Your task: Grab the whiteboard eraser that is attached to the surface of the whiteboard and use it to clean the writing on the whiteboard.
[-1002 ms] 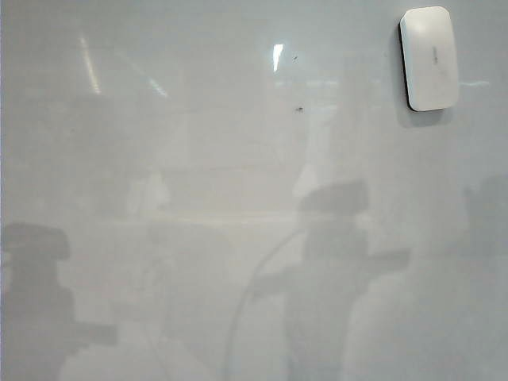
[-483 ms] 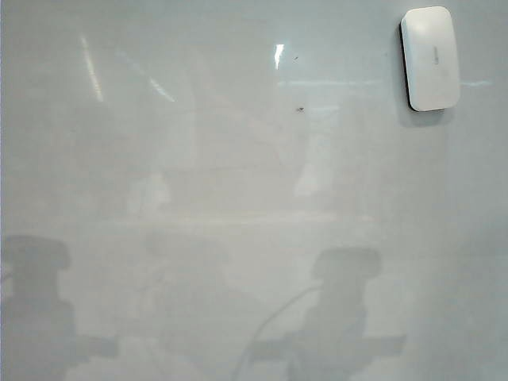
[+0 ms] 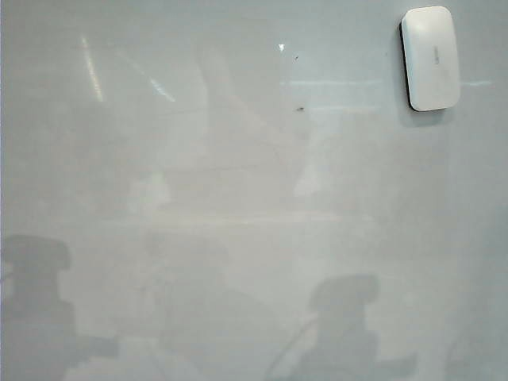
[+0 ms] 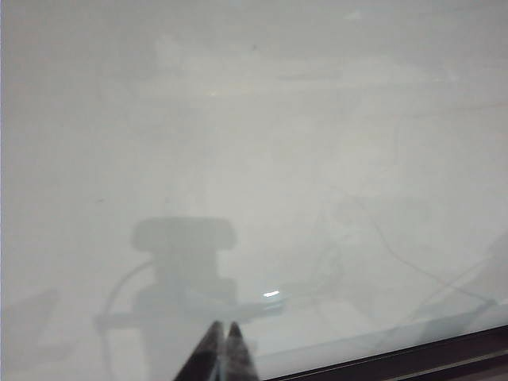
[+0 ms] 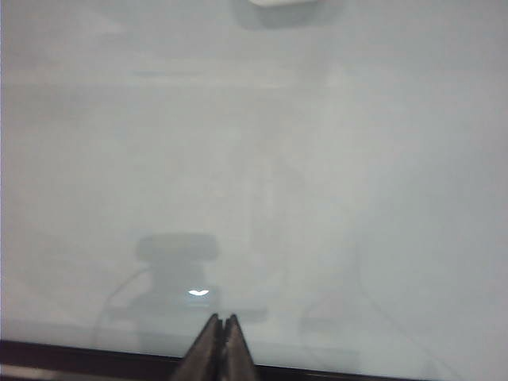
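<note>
Whiteboard eraser (image 3: 429,57) sits upright in the upper right corner of the whiteboard (image 3: 238,159) in the exterior view, flat against the surface, dark underside edge showing along one long side. We judge it clings there by its own backing, since nothing props it. The right wrist view catches only its lower edge (image 5: 282,2) at the frame border, well apart from the fingertips.

We see no writing anywhere on the board; only a tiny dark speck (image 3: 300,109) and a fainter one (image 3: 296,57) above it, plus glare streaks and grey reflections of the arms. The surface reads as clean, so the wiping looks done, or the scribble lies out of frame; we cannot tell which.

Right gripper (image 5: 220,333): fingers pressed together, nothing between them, tips over the board near its dark lower frame edge (image 5: 79,353). Left gripper (image 4: 221,341): likewise closed and empty, also low near the frame edge (image 4: 413,361). Neither gripper shows directly in the exterior view, only dim reflections.

Both arms are low and clear of the eraser, the left still and the right moving.
</note>
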